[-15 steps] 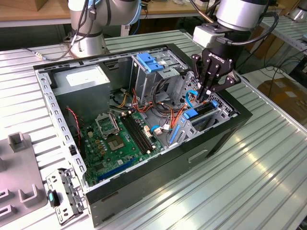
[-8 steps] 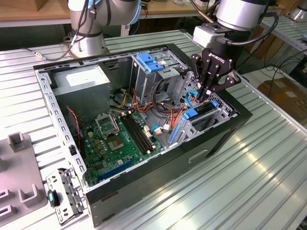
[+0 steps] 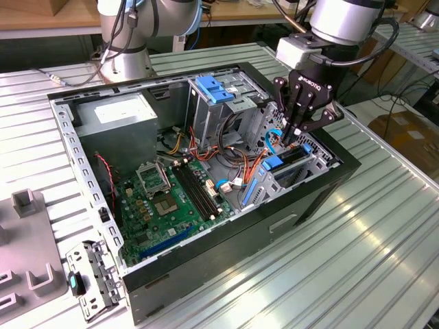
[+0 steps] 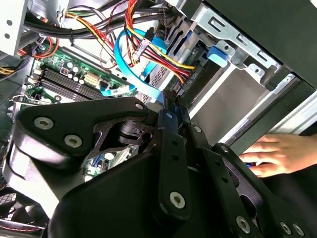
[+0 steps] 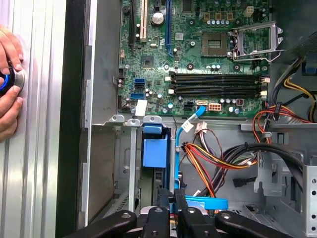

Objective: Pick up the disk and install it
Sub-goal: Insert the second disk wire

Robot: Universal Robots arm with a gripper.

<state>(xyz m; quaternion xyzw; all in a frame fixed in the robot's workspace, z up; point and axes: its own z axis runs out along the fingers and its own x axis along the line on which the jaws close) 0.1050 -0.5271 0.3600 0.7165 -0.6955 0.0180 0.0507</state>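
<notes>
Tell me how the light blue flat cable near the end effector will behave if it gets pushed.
The blue flat cable is probably floppy, since it hangs in a loose loop beside the drive cage. Being thin and flat, it likely weighs very little. Because it holds its arc unsupported, a push would probably bend it aside, with some spring back.

We see the open computer case [image 5: 74, 124] with its green motherboard [image 5: 198, 54] filling the upper frame. At bottom centre our gripper [image 5: 171, 210] has its black fingers [image 5: 159, 218] drawn close together beside a blue cable [image 5: 185, 126]. A person's hand [image 5: 9, 84] rests at the left edge.
</notes>
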